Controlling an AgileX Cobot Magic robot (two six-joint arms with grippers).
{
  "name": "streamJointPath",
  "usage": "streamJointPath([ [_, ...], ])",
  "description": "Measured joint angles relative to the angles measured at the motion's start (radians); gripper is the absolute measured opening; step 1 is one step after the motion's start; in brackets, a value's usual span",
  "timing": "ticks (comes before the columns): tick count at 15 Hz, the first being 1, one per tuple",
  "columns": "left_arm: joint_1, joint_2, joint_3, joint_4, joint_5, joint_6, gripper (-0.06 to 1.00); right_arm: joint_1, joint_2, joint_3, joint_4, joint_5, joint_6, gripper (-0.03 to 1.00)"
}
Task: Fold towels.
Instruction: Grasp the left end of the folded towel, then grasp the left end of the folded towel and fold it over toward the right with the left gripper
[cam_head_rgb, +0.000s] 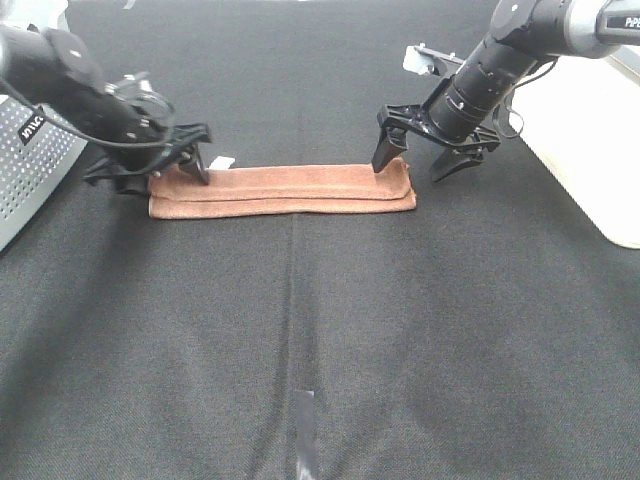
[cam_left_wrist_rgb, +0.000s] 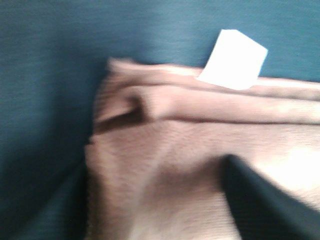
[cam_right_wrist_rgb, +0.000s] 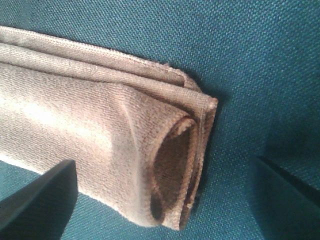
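Observation:
A brown towel (cam_head_rgb: 283, 190) lies folded into a long narrow strip on the black cloth. It has a white tag (cam_head_rgb: 222, 161) at its far left corner. My left gripper (cam_head_rgb: 165, 172) is open and straddles the strip's left end. The left wrist view is blurred; it shows the layered towel end (cam_left_wrist_rgb: 165, 150), the tag (cam_left_wrist_rgb: 232, 60) and one dark finger (cam_left_wrist_rgb: 260, 200) resting over the towel. My right gripper (cam_head_rgb: 415, 163) is open and straddles the right end. The right wrist view shows the rolled, layered end (cam_right_wrist_rgb: 170, 150) between the two fingers (cam_right_wrist_rgb: 40, 200), apart from both.
A grey perforated box (cam_head_rgb: 30, 170) stands at the left edge behind the left arm. A cream-white object (cam_head_rgb: 590, 140) lies at the right edge. A strip of tape (cam_head_rgb: 305, 430) lies on the black table cover (cam_head_rgb: 320, 320) near the front.

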Motion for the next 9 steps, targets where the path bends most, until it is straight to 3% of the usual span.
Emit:
streamJointPath([
  [2, -0.002, 0.002, 0.000, -0.002, 0.000, 0.000, 0.27, 0.000, 0.000, 0.000, -0.003, 0.001, 0.000, 0.85],
  [4, -0.002, 0.002, 0.000, 0.015, 0.010, 0.000, 0.08, 0.000, 0.000, 0.000, -0.004, 0.005, 0.000, 0.85],
  [5, -0.002, 0.000, 0.000, 0.031, 0.020, 0.000, 0.08, 0.000, 0.000, 0.000, -0.004, 0.006, 0.000, 0.85],
  [7, -0.006, -0.027, 0.000, 0.142, 0.064, -0.013, 0.08, 0.000, 0.000, 0.000, -0.006, 0.008, 0.019, 0.85],
  [9, -0.007, -0.063, -0.036, 0.312, 0.137, -0.099, 0.08, 0.000, 0.000, 0.000, -0.007, 0.008, 0.026, 0.85],
])
